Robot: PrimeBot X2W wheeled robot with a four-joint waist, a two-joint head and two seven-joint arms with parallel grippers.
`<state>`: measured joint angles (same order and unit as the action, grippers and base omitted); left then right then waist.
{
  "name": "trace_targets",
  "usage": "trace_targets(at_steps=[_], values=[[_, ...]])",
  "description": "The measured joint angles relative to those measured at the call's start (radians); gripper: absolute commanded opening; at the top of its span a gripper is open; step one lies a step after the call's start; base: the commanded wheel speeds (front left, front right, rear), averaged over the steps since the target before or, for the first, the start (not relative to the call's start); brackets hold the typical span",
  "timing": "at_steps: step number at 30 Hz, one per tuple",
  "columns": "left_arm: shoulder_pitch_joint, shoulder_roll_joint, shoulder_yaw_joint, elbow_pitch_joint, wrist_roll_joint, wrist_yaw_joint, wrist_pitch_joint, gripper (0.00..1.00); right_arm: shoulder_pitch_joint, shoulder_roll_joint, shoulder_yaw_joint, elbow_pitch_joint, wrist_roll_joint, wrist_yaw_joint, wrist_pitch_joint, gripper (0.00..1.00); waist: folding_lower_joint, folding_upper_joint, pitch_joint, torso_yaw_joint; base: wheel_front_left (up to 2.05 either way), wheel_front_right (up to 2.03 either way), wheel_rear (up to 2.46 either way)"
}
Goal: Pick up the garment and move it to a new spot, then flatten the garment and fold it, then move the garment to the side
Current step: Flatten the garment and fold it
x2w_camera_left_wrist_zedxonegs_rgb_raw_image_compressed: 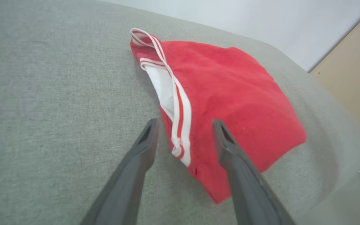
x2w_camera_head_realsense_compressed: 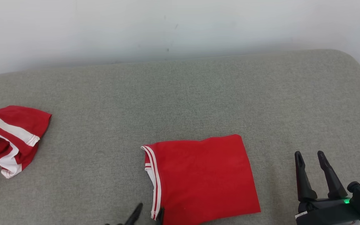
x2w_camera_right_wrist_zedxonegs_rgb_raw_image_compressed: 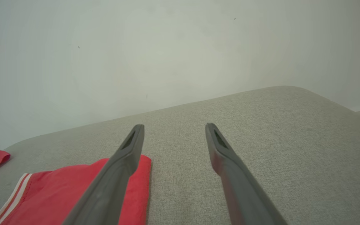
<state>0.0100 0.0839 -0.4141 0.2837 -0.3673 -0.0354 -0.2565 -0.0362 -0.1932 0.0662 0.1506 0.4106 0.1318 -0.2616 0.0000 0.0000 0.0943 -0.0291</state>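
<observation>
Now the folded garment (x2w_camera_head_realsense_compressed: 202,178) lies flat, striped edge facing left, with the left gripper (x2w_camera_left_wrist_zedxonegs_rgb_raw_image_compressed: 184,125) wide open around its near corner and the right gripper (x2w_camera_head_realsense_compressed: 309,154) wide open, empty.

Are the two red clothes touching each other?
Apart. The head view shows bare grey surface lying between the folded garment and the crumpled garment.

Bright, even, diffuse light covers the grey woven upholstered surface (x2w_camera_head_realsense_compressed: 198,93), and the folded red garment with white-striped trim (x2w_camera_head_realsense_compressed: 205,178) casts only a thin soft shadow at its edge. The wrist views bow at their borders, the left one slightly blurred.
</observation>
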Motion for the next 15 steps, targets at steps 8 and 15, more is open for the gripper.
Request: trace_targets(at_steps=[8, 15], values=[[-0.007, 0.005, 0.143, -0.124, 0.014, 0.027, -0.006, 1.0, -0.006, -0.006, 0.001, -0.005, -0.003, 0.0, 0.0, 1.0, 0.0, 0.0, -0.012, 0.006, 0.0, 0.0, 0.0], [-0.006, 0.005, 0.309, -0.213, 0.052, 0.036, -0.007, 1.0, -0.009, -0.009, 0.008, -0.008, -0.011, 0.0, 0.0, 1.0, 0.0, 0.0, -0.027, 0.003, 0.0, 0.0, 0.0]])
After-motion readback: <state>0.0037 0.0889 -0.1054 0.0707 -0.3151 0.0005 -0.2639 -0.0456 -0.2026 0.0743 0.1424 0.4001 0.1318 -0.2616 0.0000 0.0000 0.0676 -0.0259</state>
